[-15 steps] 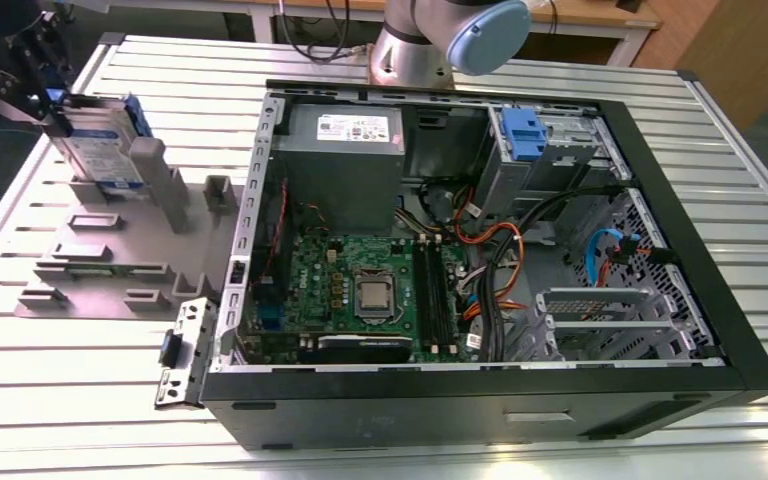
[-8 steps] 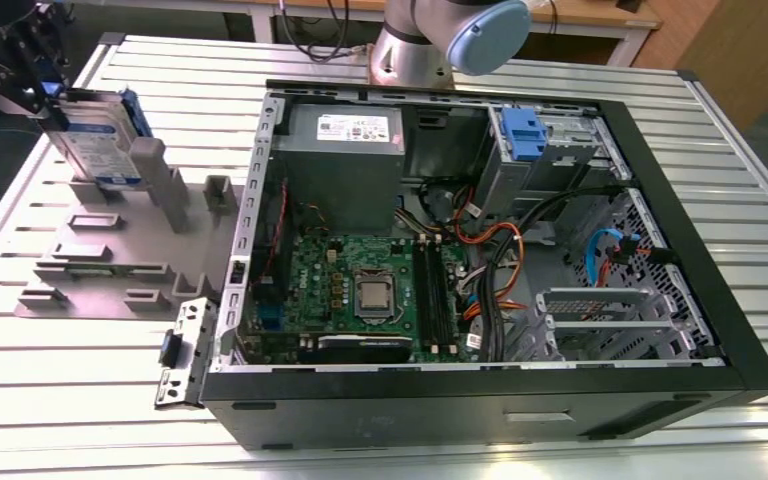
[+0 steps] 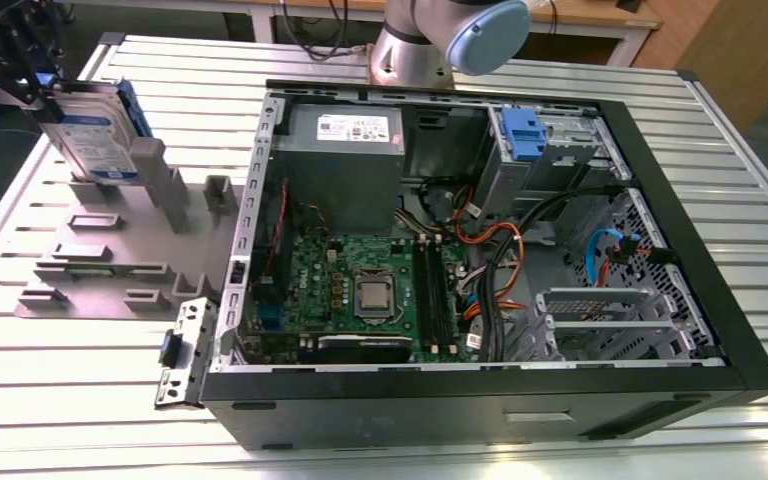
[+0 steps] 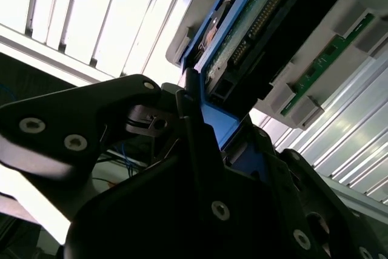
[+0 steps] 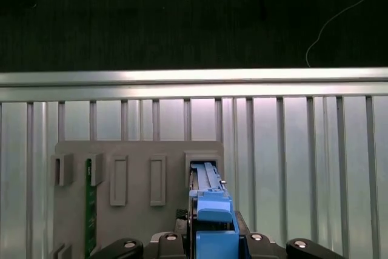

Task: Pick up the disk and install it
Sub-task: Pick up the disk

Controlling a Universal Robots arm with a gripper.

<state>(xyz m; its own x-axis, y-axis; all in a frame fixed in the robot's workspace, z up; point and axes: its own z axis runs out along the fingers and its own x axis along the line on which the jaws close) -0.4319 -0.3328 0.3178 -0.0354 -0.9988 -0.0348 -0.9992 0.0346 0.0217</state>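
Observation:
The disk (image 3: 91,135), a silver drive with a blue-and-white label and a blue carrier frame, stands on edge in a slot of the grey holder (image 3: 104,250) at the exterior view's left. My gripper (image 3: 24,65) sits at the disk's upper end, shut on its blue frame. In the second wrist view a black finger (image 4: 189,110) presses against the frame of the disk (image 4: 254,22). In the first wrist view the disk (image 5: 209,201) runs edge-on from between my gripper's (image 5: 209,244) jaws down into the holder (image 5: 139,156).
An open computer case (image 3: 704,250) lies at the exterior view's right, with a grey power supply (image 3: 341,150), motherboard (image 3: 357,280), cables and a blue clip (image 3: 522,135) at the drive bay. The arm's base (image 3: 418,50) stands behind it. A green board (image 5: 90,204) sits in another holder slot.

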